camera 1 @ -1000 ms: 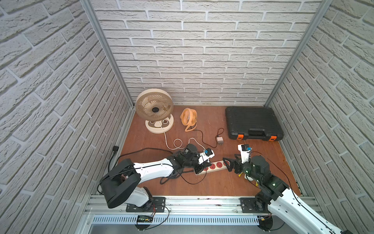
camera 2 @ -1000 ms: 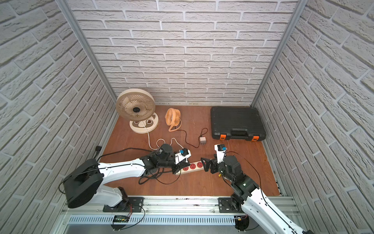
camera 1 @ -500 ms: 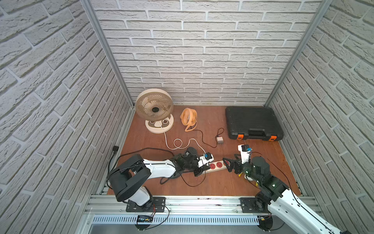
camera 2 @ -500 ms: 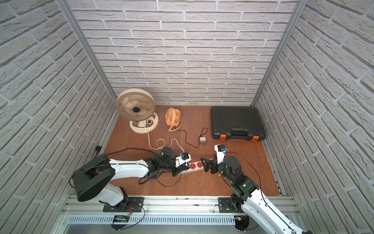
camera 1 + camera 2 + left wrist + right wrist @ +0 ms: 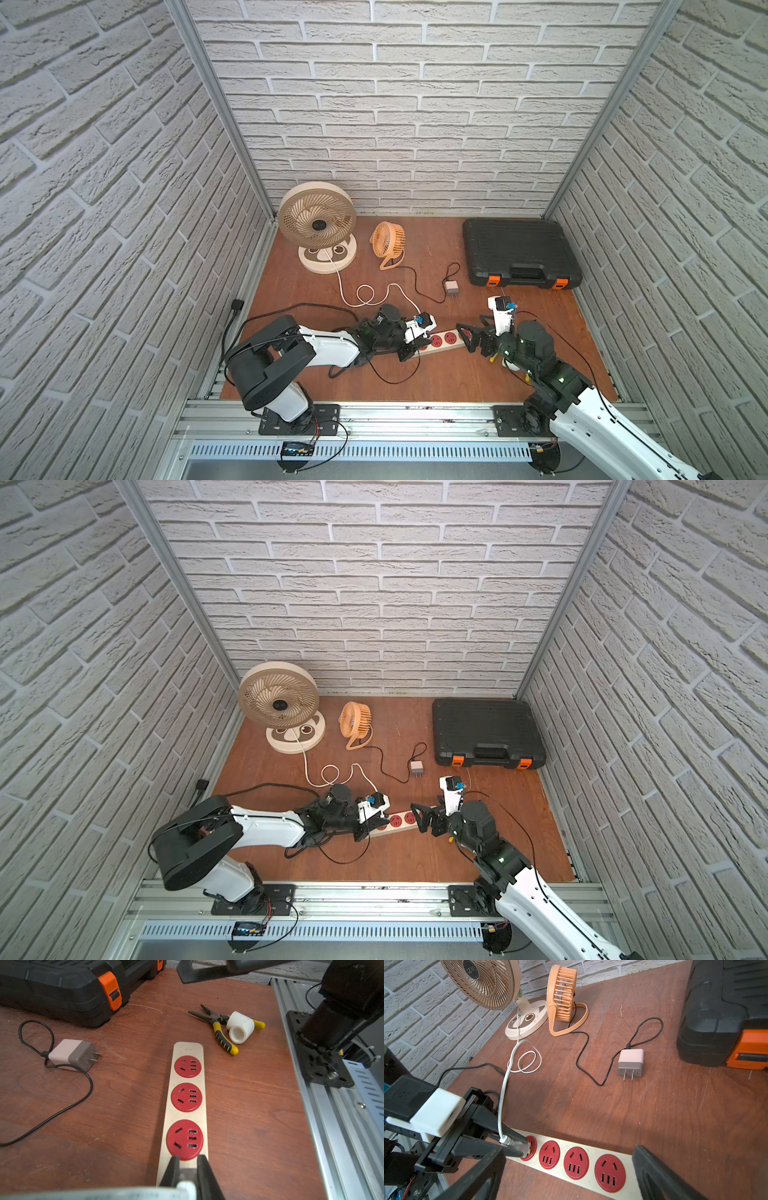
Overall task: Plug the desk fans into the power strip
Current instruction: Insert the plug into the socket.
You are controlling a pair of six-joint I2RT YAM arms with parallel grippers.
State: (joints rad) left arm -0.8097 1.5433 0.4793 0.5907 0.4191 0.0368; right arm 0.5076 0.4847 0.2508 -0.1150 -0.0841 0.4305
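Pinching the white plug of the desk fan, the left gripper held it against the nearest end socket of the power strip, whose length ran toward the wide-open right gripper at its far end

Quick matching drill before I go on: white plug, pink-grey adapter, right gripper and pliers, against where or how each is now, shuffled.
1. white plug
2. pink-grey adapter
3. right gripper
4. pliers

A. open, at the power strip's free end
B. lying loose on the table, prongs bare
C. against a white pipe fitting
D. pinched in the left gripper at the strip's end socket

Pairs: 1-D, 2-B, 3-A, 4-C.
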